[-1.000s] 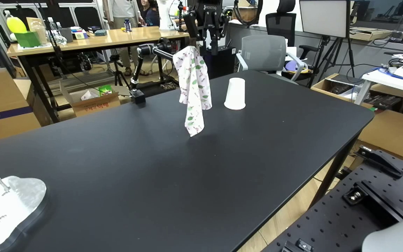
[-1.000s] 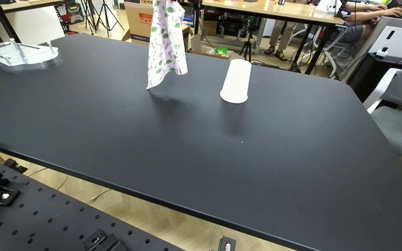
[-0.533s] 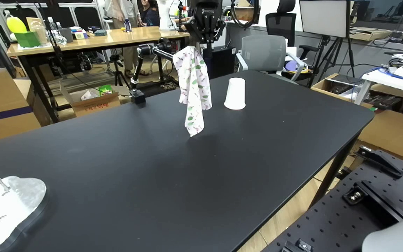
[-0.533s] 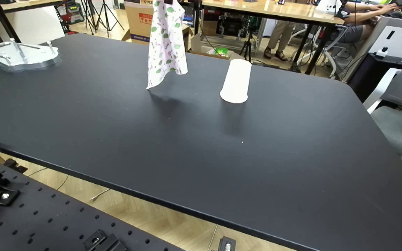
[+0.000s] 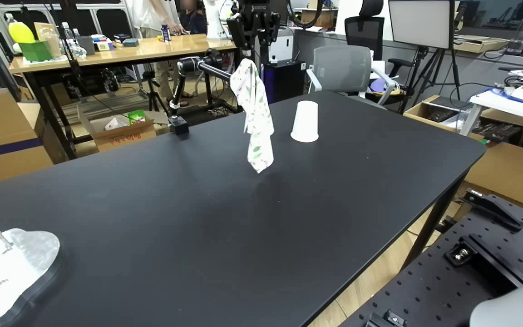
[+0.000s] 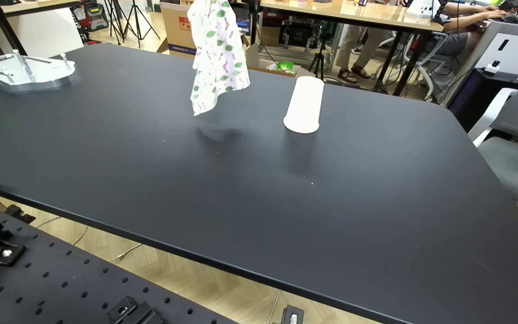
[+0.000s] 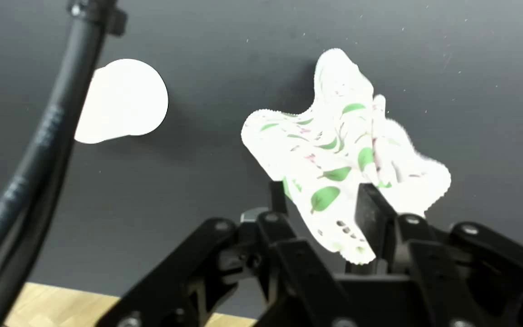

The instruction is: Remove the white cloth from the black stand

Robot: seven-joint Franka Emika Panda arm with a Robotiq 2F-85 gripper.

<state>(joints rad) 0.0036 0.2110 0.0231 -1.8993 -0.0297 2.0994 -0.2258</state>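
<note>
The white cloth (image 5: pixel 257 106) has green leaves printed on it. It hangs in folds, its lower tip just above the table, and shows in both exterior views (image 6: pixel 221 58). The black jointed stand (image 5: pixel 216 70) is at the table's far edge; its rod reaches the cloth's upper left edge. I cannot tell whether the cloth still rests on it. My gripper (image 5: pixel 254 51) is just above the cloth's top. In the wrist view, the gripper (image 7: pixel 323 188) is open, with the cloth's pointed upper end (image 7: pixel 338 227) between the fingers, close against the right one.
A white upside-down cup (image 5: pixel 305 121) stands beside the cloth, also in the wrist view (image 7: pixel 130 97). A metal plate with upright posts (image 6: pixel 29 72) lies at the table's other end. A black cable (image 7: pixel 39 150) crosses the wrist view. A grey chair (image 5: pixel 345 68) stands behind the table.
In an exterior view my gripper has moved left over the cloth. The cloth has shifted, its lower tip swinging right and slightly up, with changed folds.
</note>
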